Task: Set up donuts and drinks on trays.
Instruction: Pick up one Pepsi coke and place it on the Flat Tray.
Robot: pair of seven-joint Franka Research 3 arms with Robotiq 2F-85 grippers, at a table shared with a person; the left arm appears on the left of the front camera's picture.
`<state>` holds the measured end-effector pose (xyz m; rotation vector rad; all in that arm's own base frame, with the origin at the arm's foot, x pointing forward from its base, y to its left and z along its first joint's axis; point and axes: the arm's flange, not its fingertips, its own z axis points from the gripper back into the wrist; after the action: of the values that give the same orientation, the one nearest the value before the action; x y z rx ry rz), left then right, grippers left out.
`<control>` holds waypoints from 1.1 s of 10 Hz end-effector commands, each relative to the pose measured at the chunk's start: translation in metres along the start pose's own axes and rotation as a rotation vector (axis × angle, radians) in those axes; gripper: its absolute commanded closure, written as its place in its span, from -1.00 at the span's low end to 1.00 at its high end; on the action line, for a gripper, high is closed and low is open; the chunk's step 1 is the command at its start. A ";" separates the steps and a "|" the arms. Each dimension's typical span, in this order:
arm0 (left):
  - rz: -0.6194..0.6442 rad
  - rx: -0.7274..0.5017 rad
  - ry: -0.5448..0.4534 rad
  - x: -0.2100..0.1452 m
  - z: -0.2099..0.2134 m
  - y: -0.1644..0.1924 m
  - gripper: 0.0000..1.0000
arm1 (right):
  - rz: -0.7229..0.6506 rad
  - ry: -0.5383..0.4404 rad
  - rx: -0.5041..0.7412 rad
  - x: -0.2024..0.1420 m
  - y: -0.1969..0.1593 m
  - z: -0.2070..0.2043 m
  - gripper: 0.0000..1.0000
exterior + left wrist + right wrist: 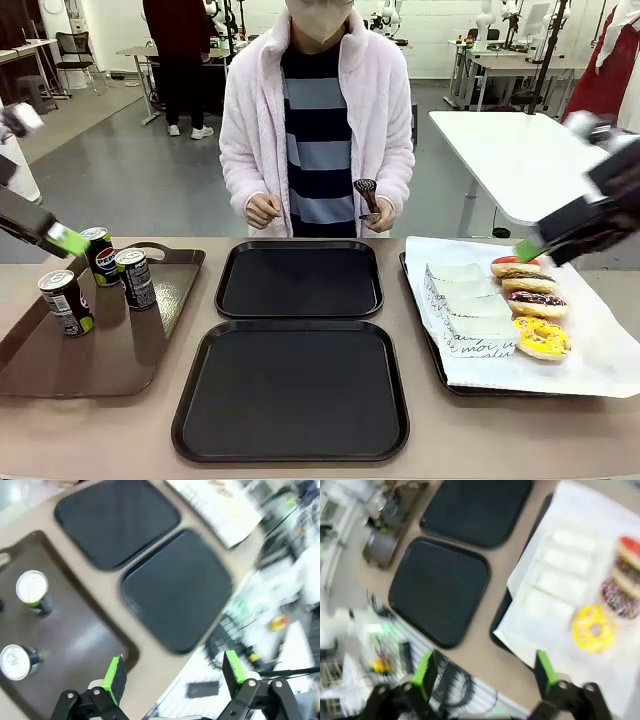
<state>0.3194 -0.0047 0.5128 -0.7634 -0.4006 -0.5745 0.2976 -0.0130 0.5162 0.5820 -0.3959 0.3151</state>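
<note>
Front view: two matte black square plastic trays point(300, 278) lie in the middle of the tan surface point(430, 432), one behind the other, rims nearly touching, both bare. The near one sits close to the surface's front edge. On the left, a glossy brown tray point(110, 360) carries three slim dark soda cans point(135, 277), and the rearmost shows a Pepsi roundel. On the right, a paper-lined tray point(470, 388) holds four ring donuts point(541, 337) in a row, one iced yellow. Beside them lie four flat white paper boxes point(462, 290) with black script, of which only "moi" can be read. The left gripper point(68, 238) hangs high, nearer the camera than the cans, and the right gripper point(527, 248) is also high, nearer the camera than the donuts.

Left wrist view: the left gripper point(174, 672) stands open and empty above the brown tray's edge. Two can tops and both black trays are in sight.

Right wrist view: blurred. The right gripper point(485, 672) is spread wide and holds nothing, high above the surface.
</note>
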 end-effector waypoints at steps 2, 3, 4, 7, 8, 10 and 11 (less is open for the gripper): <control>0.214 -0.277 -0.170 -0.017 0.025 0.057 -1.00 | -0.358 -0.286 0.378 -0.067 -0.084 0.029 -1.00; 0.270 -0.305 -0.218 -0.028 0.037 0.078 -1.00 | -0.387 -0.312 0.416 -0.080 -0.104 0.040 -1.00; 0.320 -0.318 -0.258 -0.045 0.049 0.097 -1.00 | -0.417 -0.328 0.439 -0.094 -0.123 0.056 -1.00; 0.403 -0.324 -0.286 -0.076 0.079 0.127 -1.00 | -0.468 -0.246 0.435 -0.121 -0.153 0.103 -1.00; 0.440 -0.311 -0.296 -0.088 0.087 0.136 -1.00 | -0.518 -0.202 0.415 -0.128 -0.161 0.109 -1.00; 0.486 -0.277 -0.290 -0.104 0.099 0.150 -1.00 | -0.593 -0.228 0.402 -0.137 -0.174 0.116 -1.00; 0.507 -0.251 -0.277 -0.110 0.105 0.157 -1.00 | -0.604 -0.221 0.400 -0.138 -0.175 0.119 -1.00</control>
<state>0.3157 0.1939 0.4407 -1.1769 -0.3860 -0.0220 0.2134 -0.2437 0.4627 1.1148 -0.3580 -0.2755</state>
